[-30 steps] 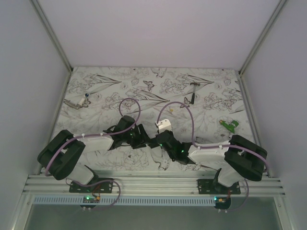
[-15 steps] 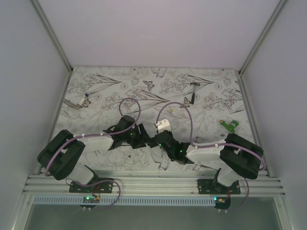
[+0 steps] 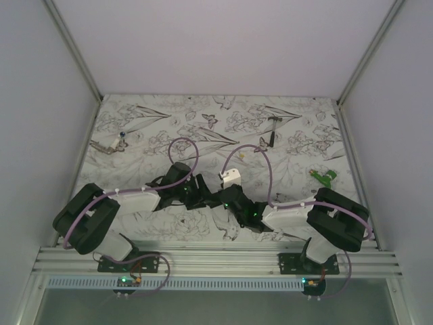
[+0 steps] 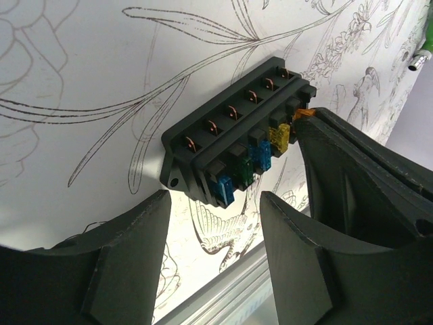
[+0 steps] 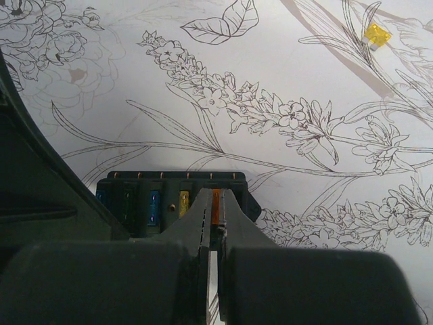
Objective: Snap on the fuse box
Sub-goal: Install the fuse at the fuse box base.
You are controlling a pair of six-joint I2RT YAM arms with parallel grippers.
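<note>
The fuse box (image 4: pixel 233 145) is a black block lying on the flower-print table, with a row of blue, green, yellow and orange fuses in its face. My left gripper (image 4: pixel 213 233) stands open just short of its near end, with nothing between the fingers. My right gripper (image 5: pixel 216 198) is shut on the orange fuse (image 5: pixel 216 203) at the box's end slot (image 4: pixel 304 114). The fuse box (image 5: pixel 169 196) also fills the lower middle of the right wrist view. From above, both grippers (image 3: pixel 211 195) meet at the table's middle and hide the box.
A loose yellow fuse (image 5: pixel 376 34) lies on the table beyond the box. A tiny hammer (image 3: pixel 273 122) and a dark piece (image 3: pixel 268 140) sit at the back right. A green object (image 3: pixel 325 177) is at the right edge and a small metal part (image 3: pixel 108 144) at the left.
The right arm's rear links have shifted slightly left. Both grippers stay at the box.
</note>
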